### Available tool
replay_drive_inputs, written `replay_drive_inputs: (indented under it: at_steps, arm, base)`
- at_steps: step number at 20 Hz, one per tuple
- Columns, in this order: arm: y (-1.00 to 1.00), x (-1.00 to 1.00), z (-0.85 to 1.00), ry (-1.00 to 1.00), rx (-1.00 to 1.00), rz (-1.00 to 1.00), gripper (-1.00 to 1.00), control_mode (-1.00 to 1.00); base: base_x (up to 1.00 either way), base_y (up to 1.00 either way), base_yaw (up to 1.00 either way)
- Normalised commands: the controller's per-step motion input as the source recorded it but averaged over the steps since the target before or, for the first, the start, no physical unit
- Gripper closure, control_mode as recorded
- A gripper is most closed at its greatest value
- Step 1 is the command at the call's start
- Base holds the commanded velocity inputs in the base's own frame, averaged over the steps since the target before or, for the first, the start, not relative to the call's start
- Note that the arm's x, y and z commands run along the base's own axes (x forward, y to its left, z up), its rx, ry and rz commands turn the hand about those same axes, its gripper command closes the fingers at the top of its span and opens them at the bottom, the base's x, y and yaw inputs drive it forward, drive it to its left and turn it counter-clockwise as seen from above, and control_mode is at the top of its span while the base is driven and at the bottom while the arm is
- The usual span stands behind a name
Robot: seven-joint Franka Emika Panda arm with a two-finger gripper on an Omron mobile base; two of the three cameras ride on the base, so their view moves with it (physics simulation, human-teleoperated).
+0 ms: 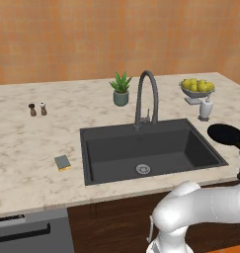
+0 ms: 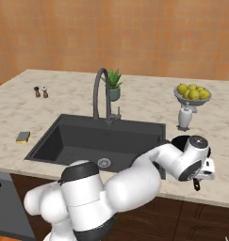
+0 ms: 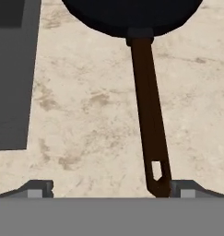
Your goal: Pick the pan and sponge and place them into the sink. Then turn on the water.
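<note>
The black pan (image 1: pixel 225 134) rests on the counter just right of the dark grey sink (image 1: pixel 141 148). In the hand view the pan (image 3: pixel 132 14) lies at the top and its dark handle (image 3: pixel 148 106) runs down toward me. My gripper (image 3: pixel 111 190) hovers open over the handle's end, which sits just inside the right fingertip (image 3: pixel 182 188); nothing is held. In the right base view my hand covers most of the pan (image 2: pixel 178 140). The green and yellow sponge (image 1: pixel 62 163) lies on the counter left of the sink. The arched faucet (image 1: pixel 146 96) stands behind the basin, with no stream running.
A white soap dispenser (image 1: pixel 205 107) and a bowl of lemons (image 1: pixel 197 86) stand behind the pan. A potted plant (image 1: pixel 121 89) is beside the faucet. Two small shakers (image 1: pixel 37 109) stand far left. The counter's front edge is close under my hand.
</note>
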Motion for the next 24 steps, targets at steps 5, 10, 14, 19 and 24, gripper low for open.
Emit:
replay_drive_inputs:
  at_steps: [5, 10, 14, 19, 24]
  arm:
    - [-0.31, 0.25, -0.31, 0.0, 0.0, 0.0, -1.0, -1.0]
    - [-0.16, 0.23, -0.38, 0.03, 0.0, 0.0, -1.0, -1.0]
    - [-0.14, 0.19, -0.41, 0.01, 0.0, 0.0, -1.0, -1.0]
    - [-0.13, 0.18, -0.44, 0.0, 0.0, 0.0, -1.0, -1.0]
    - [-0.04, 0.07, -0.52, 0.0, -0.01, 0.0, 1.0, -1.0]
  base:
    - [0.0, 0.0, 0.0]
    - [0.0, 0.0, 0.0]
    - [0.0, 0.0, 0.0]
    - [0.0, 0.0, 0.0]
    - [0.0, 0.0, 0.0]
